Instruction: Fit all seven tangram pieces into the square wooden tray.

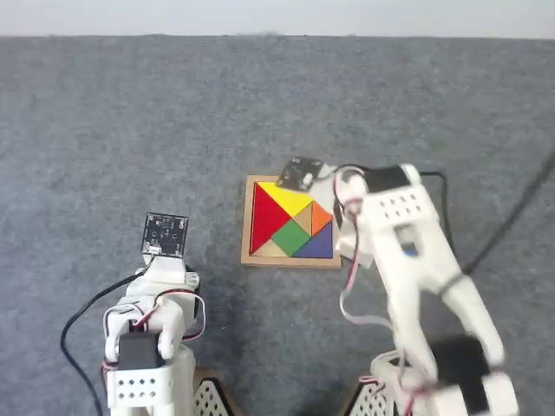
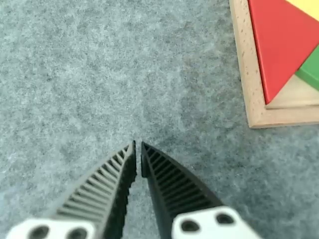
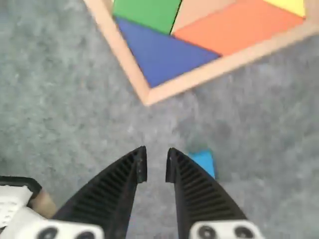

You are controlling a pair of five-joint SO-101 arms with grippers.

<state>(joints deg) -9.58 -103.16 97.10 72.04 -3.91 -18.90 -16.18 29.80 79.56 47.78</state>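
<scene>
Now, tray (image 1: 247, 225): a square wooden one. It lies flat on the worktop (image 1: 130, 113), about in the middle, between the two arms.
Pieces in the tray: the red piece (image 1: 265, 221) is along the left side. The yellow piece (image 1: 289, 198) is at the far side. The green piece (image 1: 290, 232) is in the middle. The orange piece (image 1: 322, 215) is on the right side. The blue piece (image 1: 317, 246) is in the near right corner. They all lie flat and touch each other.
Pale spots: one pale spot (image 1: 302, 217) is between green and orange, and one more (image 1: 270, 250) is at the near left corner. I cannot tell if they are wooden pieces or bare tray floor.
Small blue piece (image 3: 203, 162): out of the tray, flat on the worktop. It is near the corner where the blue piece lies, just beside one finger of the right end effector.
Right end effector (image 3: 155, 152): low over the worktop, just outside that tray corner. Its fingers are a little apart, with nothing between them.
Right arm (image 1: 408, 251): reaches up to the tray's right side.
Left end effector (image 2: 138, 145): over bare worktop, near the tray's near left corner but apart from it. Its fingers are pressed nearly together, with just a thin slit, and hold nothing.
Left arm (image 1: 147, 338): stands at the near left, off to the side of the tray.
Worktop cover: grey and fuzzy all over.
</scene>
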